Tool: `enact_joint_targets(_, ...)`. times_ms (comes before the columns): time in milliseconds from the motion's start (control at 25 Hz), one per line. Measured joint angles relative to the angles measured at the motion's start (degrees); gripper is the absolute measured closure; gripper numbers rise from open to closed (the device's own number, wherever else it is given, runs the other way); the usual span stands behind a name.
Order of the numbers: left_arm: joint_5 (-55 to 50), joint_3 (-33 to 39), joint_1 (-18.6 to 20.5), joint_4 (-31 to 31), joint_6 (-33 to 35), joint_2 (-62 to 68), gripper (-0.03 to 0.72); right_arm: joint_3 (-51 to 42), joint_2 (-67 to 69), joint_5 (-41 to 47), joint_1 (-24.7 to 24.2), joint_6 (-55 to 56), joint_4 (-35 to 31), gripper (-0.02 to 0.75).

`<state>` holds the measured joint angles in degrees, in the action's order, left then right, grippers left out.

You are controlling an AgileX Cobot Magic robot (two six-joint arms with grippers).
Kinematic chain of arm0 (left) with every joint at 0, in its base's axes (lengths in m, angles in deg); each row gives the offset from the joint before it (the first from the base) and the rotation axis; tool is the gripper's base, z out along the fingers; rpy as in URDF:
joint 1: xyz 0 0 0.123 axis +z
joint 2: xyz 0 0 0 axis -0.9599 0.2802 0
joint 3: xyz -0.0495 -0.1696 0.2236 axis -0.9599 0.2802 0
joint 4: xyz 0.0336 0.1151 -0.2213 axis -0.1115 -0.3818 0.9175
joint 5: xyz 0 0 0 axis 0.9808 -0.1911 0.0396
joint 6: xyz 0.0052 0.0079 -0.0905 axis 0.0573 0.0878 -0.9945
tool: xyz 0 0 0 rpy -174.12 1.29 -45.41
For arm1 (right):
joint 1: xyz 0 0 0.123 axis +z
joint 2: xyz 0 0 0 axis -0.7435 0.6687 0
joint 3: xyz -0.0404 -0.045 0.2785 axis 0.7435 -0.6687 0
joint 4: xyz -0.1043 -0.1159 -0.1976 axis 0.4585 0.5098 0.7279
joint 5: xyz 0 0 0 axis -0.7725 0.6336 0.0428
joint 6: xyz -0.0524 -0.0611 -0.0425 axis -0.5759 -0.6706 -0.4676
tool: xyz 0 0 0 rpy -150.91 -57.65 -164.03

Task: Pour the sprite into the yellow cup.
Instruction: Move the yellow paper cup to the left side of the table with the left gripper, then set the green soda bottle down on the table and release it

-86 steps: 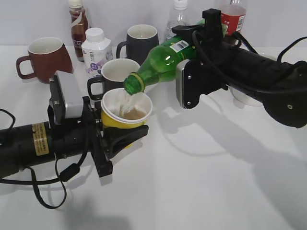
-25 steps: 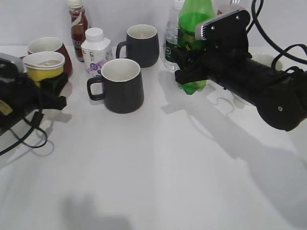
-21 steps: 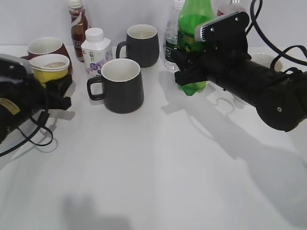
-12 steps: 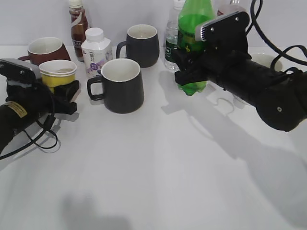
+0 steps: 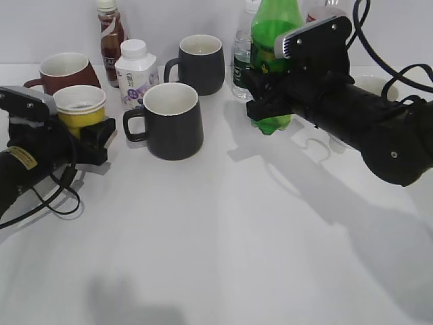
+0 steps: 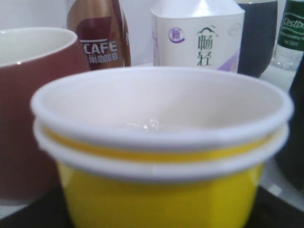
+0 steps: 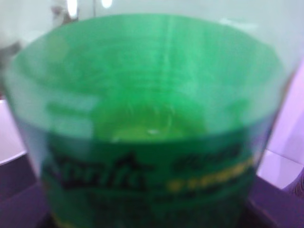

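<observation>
The sprite (image 5: 272, 27) is a tall green bottle, upright at the back right. My right gripper (image 5: 264, 91) is shut on its lower half. In the right wrist view the sprite (image 7: 147, 118) fills the frame. The yellow cup (image 5: 80, 108) with white rim has a little liquid inside. My left gripper (image 5: 84, 135) is opening around it at the left, in front of the brown-red mug. In the left wrist view the yellow cup (image 6: 161, 190) looks like two nested cups, and the fingers are hidden.
A brown-red mug (image 5: 64, 71), a coffee bottle (image 5: 110, 30), a white drink bottle (image 5: 135, 71), two dark mugs (image 5: 170, 120) (image 5: 201, 63), a clear water bottle (image 5: 242, 57) and a white cup (image 5: 369, 88) stand along the back.
The sprite went from tilted and pouring over the cup to upright at the back right. My left gripper carried the yellow cup to the far left, then a little rightward and down.
</observation>
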<state>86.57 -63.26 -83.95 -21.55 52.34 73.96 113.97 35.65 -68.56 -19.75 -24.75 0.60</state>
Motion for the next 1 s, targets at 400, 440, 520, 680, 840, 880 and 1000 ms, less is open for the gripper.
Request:
enact_joint_targets(400, 0.3, 0.7, 0.0, -0.5, 0.0, 0.0, 0.125, 0.0, 0.0, 0.0, 0.0, -0.5, 0.0, 0.29)
enact_joint_targets(440, 0.3, 0.8, 0.0, -0.5, 0.0, 0.0, 0.116, 0.0, 0.0, 0.0, 0.0, -0.5, 0.0, 0.29)
enact_joint_targets(520, 0.2, 1.9, 0.0, -0.3, 0.0, -0.4, 0.107, 0.0, 0.0, 0.0, 0.0, -0.5, 0.0, 0.29)
enact_joint_targets(680, 0.2, 5.1, 0.0, 0.8, 0.0, -3.6, 0.102, 0.0, 1.5, -1.4, 0.0, -0.3, 0.0, 0.29)
enact_joint_targets(840, 0.1, 8.2, 0.0, 1.2, 0.0, -7.0, 0.101, 0.0, 4.2, -3.0, 0.0, 0.3, 0.0, 0.29)
enact_joint_targets(880, 0.1, 8.8, 0.0, 1.2, 0.0, -7.6, 0.101, 0.0, 4.8, -3.5, 0.0, 0.4, 0.0, 0.29)
enact_joint_targets(1000, 0.2, 10.8, 0.0, 1.2, 0.0, -8.7, 0.101, 0.0, 6.6, -5.7, 0.0, 1.3, -0.2, 0.29)
